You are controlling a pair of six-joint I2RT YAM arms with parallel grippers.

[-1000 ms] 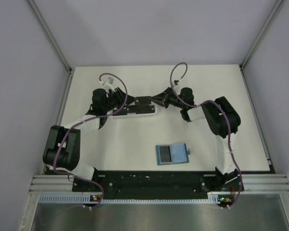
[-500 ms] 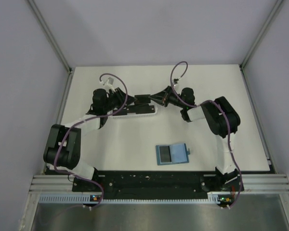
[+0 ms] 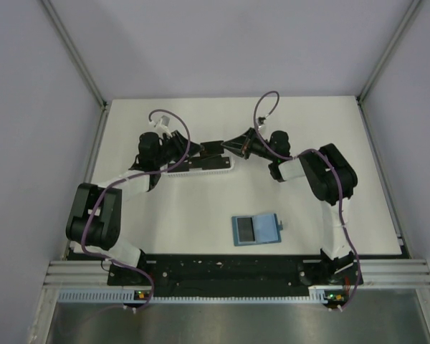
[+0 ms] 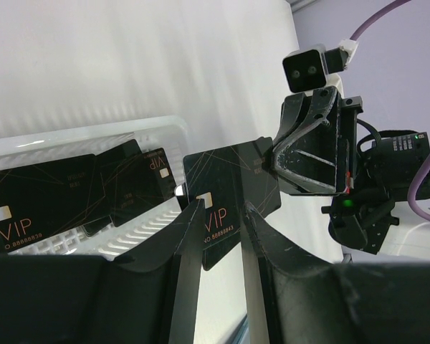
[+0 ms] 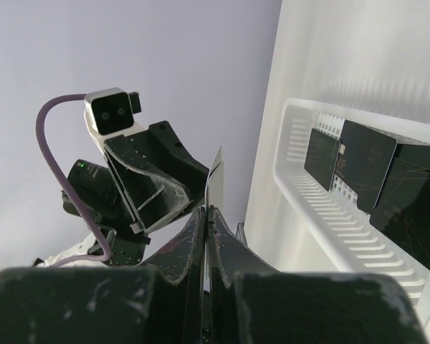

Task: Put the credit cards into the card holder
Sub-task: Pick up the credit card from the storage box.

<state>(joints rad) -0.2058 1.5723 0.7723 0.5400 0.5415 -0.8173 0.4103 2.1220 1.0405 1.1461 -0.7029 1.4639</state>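
My right gripper [image 3: 227, 147] is shut on the edge of a black credit card [image 3: 210, 147] and holds it in the air over the white basket tray [image 3: 201, 170]. In the right wrist view the card [image 5: 215, 175] shows edge-on between the shut fingers [image 5: 210, 211]. My left gripper [image 3: 189, 151] is open and faces that card. In the left wrist view the card [image 4: 233, 186] stands just beyond the parted fingertips [image 4: 222, 208]. More black cards [image 4: 43, 204] lie in the tray [image 4: 93, 132]. The teal-blue card holder [image 3: 256, 229] lies open at the near centre of the table.
The long white tray runs across the far middle of the table under both grippers, and its rim [image 5: 294, 172] shows in the right wrist view with several cards [image 5: 365, 161] inside. Purple cables loop over both wrists. Grey walls enclose the table.
My right gripper has moved the held card slightly left and up, closer to the left gripper. The card holder has not moved.
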